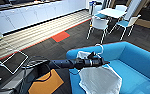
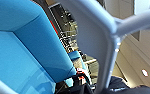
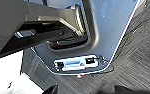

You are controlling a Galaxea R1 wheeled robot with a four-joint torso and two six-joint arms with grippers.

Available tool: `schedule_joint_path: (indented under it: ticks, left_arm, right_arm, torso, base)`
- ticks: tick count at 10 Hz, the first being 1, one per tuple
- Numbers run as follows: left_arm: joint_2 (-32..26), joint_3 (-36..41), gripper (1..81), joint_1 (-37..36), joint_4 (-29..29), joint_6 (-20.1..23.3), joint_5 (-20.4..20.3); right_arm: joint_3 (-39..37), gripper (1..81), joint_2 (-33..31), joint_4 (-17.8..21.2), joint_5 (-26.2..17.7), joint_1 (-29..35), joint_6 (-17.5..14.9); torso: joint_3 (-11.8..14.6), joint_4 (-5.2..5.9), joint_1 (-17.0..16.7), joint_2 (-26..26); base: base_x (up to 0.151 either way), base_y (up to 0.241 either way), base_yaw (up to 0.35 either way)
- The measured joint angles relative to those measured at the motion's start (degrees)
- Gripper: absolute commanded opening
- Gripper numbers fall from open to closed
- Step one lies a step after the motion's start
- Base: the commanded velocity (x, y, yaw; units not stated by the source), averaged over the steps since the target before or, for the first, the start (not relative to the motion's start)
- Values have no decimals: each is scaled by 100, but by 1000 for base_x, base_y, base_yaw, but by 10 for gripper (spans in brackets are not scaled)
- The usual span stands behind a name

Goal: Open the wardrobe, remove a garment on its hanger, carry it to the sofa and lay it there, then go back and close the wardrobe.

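The bright blue sofa lies at the right in the head view, and its back and seat loom close in the left wrist view. My left arm reaches out over its near end. There my left gripper is shut on the white hanger, whose hook stands up above the fingers. The hanger's bars cross close to the left wrist camera. The white garment hangs down from it and spreads over the seat cushion. My right gripper is open over the carpet beside my base, holding nothing.
White-and-teal chairs and a white table stand beyond the sofa. Low white cabinets line the far wall. A wire-framed chair is at the left. My base is over dark carpet with an orange tile.
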Motion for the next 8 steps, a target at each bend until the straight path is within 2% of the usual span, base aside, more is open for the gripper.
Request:
schedule_joint_path:
  ticks: [4,8]
  left_arm:
    - [57,-116,10,4,0,-2,-11]
    - [621,-1078,10,-62,-5,-20,-26]
  right_arm:
    - [-4,811,24,0,-13,-45,2]
    - [-13,811,29,9,-13,-48,5]
  torso:
    - [0,2,-5,0]
    - [0,0,-5,0]
  base:
    - [0,0,0]
    - [0,0,0]
